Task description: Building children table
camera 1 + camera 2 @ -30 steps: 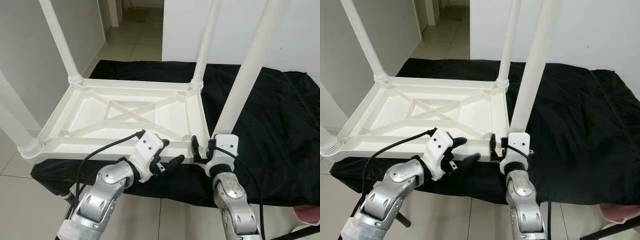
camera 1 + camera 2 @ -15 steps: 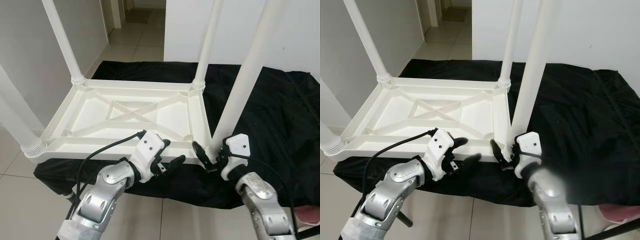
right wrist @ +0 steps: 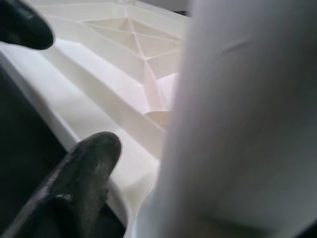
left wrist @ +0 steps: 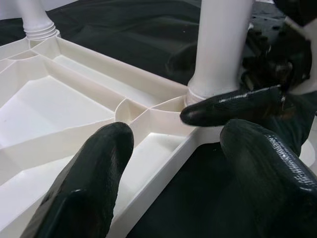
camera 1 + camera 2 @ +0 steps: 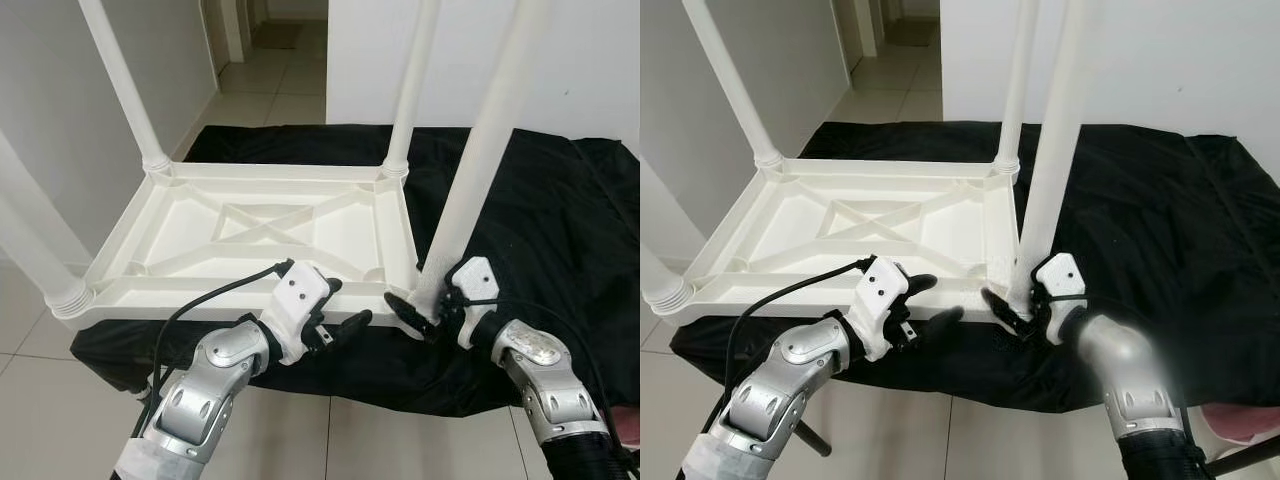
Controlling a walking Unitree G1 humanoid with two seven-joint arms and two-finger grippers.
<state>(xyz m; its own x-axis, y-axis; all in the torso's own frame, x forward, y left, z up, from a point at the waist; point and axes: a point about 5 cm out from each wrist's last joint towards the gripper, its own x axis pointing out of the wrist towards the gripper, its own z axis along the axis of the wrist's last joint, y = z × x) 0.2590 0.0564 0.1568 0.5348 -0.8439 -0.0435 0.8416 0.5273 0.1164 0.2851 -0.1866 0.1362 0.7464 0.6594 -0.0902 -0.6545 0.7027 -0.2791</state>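
Rotating outward, the right gripper (image 5: 428,308) had swung around the near table leg (image 5: 478,170), fingers open at its base. An upturned white table (image 5: 250,235) lay on black cloth (image 5: 560,240). The left gripper (image 5: 340,318) hovered open beside its rim.

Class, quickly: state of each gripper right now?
Left gripper: open, holding nothing, at the tabletop edge.
Right gripper: around the near table leg base; open, not gripping it.
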